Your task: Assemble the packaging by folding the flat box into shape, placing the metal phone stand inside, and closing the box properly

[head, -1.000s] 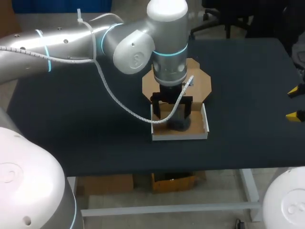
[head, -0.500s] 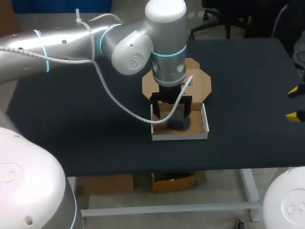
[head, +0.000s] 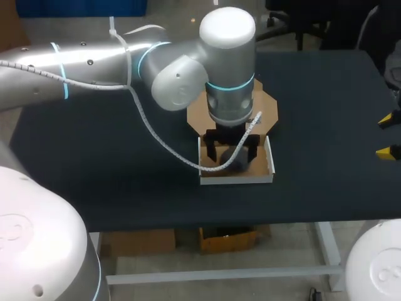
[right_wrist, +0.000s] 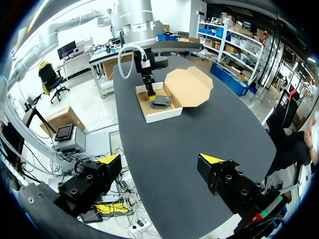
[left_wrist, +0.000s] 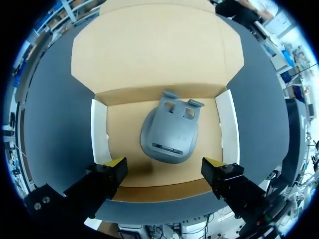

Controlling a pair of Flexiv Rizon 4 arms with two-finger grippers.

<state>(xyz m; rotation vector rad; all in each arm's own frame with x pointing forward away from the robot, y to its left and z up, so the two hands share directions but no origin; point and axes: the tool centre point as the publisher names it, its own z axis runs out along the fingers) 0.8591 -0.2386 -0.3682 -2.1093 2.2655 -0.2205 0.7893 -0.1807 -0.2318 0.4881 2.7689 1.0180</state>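
A cardboard box (head: 258, 177) with white side walls stands open in the middle of the table, its octagonal brown lid (head: 265, 110) lying flat behind it. The grey metal phone stand (left_wrist: 169, 132) lies on the box floor (left_wrist: 127, 149). My left gripper (head: 232, 150) hangs over the box, open, its yellow fingertips (left_wrist: 116, 163) apart on either side of the stand and not touching it. At the table's right edge my right gripper (head: 388, 135) is open and empty, far from the box (right_wrist: 160, 113); from there the stand (right_wrist: 162, 101) and lid (right_wrist: 190, 87) show.
The dark table top (head: 100, 157) is bare around the box. My left arm's cable (head: 164, 145) loops down across the box's left wall. The table's front edge runs just below the box.
My left arm has shifted slightly right and toward the front edge over the box, its gripper staying open. The right gripper has not moved.
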